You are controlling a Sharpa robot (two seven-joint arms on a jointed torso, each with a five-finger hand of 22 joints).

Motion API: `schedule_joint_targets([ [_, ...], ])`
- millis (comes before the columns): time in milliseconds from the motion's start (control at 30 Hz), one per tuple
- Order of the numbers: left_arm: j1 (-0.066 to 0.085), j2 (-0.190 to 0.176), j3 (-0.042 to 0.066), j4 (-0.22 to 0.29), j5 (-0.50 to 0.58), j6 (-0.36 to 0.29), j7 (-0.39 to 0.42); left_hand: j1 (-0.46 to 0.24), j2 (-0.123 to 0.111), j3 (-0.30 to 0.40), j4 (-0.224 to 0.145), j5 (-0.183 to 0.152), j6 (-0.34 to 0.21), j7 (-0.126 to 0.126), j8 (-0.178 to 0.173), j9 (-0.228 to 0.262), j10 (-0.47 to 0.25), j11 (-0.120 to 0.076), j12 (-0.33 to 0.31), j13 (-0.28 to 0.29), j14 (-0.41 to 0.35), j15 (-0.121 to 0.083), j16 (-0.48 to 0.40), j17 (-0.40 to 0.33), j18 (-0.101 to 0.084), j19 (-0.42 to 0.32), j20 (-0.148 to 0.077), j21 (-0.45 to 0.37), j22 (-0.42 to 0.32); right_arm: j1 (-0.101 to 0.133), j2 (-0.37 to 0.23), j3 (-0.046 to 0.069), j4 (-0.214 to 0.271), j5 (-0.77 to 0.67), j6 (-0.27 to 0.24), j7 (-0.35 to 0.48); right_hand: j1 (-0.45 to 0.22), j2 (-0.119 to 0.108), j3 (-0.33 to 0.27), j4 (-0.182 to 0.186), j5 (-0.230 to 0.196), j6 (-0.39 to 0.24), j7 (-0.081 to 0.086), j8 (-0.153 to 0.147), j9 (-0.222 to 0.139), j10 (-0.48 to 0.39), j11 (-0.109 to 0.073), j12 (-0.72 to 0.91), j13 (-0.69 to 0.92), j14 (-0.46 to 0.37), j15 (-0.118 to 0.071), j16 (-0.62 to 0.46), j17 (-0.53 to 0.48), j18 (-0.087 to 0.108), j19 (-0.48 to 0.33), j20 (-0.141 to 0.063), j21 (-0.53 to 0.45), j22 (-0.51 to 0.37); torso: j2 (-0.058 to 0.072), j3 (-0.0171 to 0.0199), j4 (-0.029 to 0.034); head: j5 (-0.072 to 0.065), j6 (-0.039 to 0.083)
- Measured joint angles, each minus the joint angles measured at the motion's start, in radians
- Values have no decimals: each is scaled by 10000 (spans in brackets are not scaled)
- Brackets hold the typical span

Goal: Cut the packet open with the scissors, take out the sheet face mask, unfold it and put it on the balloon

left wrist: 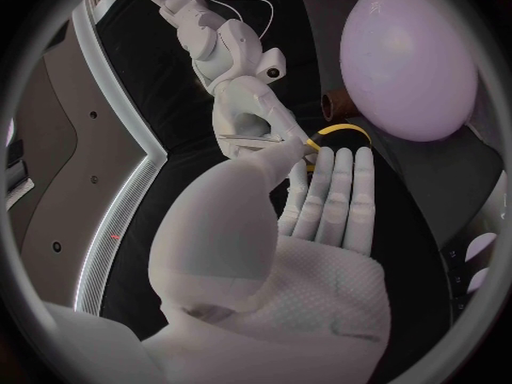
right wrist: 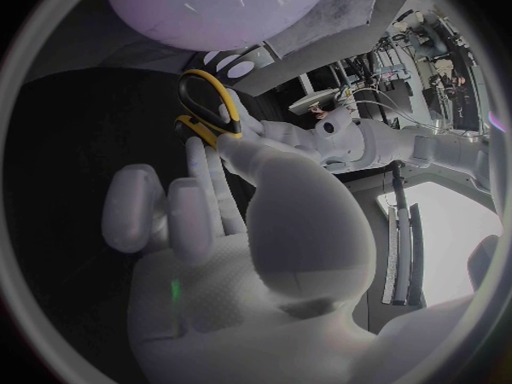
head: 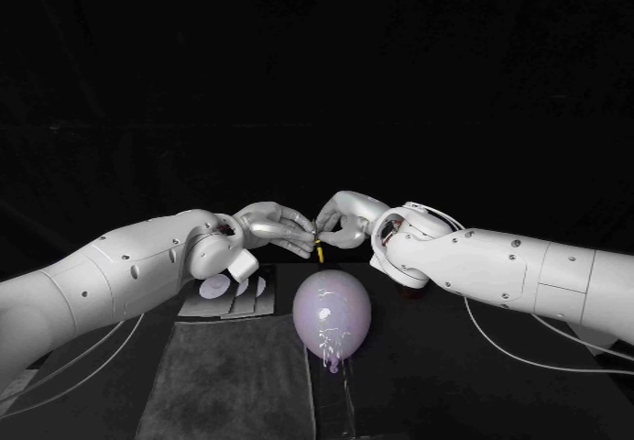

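Black table [head: 449,376], grey mat [head: 238,385]; balloon [head: 331,312] lying mid-table, packet [head: 227,295] just beside it, under left arm. Just behind balloon: left hand [head: 275,225] and right hand [head: 346,218] both pinching scissors [head: 319,247] by yellow handle, other fingers loose. Risk: thin shared pinch slipping, scissors dropping onto balloon, bursting it.

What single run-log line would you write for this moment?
left hand: pinching scissors | right hand: pinching scissors | scissors: close to balloon

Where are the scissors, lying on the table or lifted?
Lifted: the scissors hang near the balloon, yellow handle pinched by the right hand, with the left hand at it too.
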Motion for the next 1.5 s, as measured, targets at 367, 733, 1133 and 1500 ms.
schedule_joint_targets([
  [367, 5, 8, 6, -12, 2, -81, -9, -119, -119, -52, 111, 0, 0, 0, 500, 148, -270, 50, 142, 24, -38, 38, 0, -38, -7, 72, -2, -194, -148, -5, 16, 0, 22, 199, -10, 59, 0, 0, 0, 0, 0, -29, 29, 1, -1, -1, 34, 0, 0, -34, 35, -1, -38, -2, -36, 36, -40, -41, -4, 0, 4, -16, 39],
  [733, 6, 3, 6, -2, 10, -33, 15, -60, -178, -95, 154, 0, -612, 104, 803, 278, -837, 162, 76, -184, -357, 181, 0, -174, -10, 72, -3, -611, -421, -6, 57, -5, -35, 270, -37, 46, 1, 0, -28, 26, 1, -62, 63, 0, -6, -17, 57, 0, 0, -35, 36, -1, -52, -5, -36, 35, -80, -71, -3, 0, 5, -12, 50],
  [1133, 11, -14, 9, 27, 15, 79, 100, -13, -225, -261, 180, 0, -1294, 68, 801, 292, -1232, 234, -91, -475, -428, 182, 0, -231, -15, 108, 33, -889, -470, -13, 73, -9, -89, 321, -122, 19, -52, -55, -56, 54, 2, -62, 63, 1, -2, -58, 55, 0, 0, -35, 37, -1, -76, -5, -72, 71, -85, -82, -1, -1, 5, -49, 71],
  [1500, 11, -27, 9, 64, 26, 110, 181, -29, -241, -455, 317, 0, -1897, 37, 801, 292, -1393, 251, -157, -548, -428, 182, 0, -242, -18, 107, 33, -968, -480, -14, 105, -8, -147, 367, -133, -16, -61, -64, -56, 53, 20, -62, 63, -1, -10, -74, 72, 0, 0, -35, 37, -1, -68, -6, -71, 71, -86, -75, 0, 0, -1, -57, 96],
])
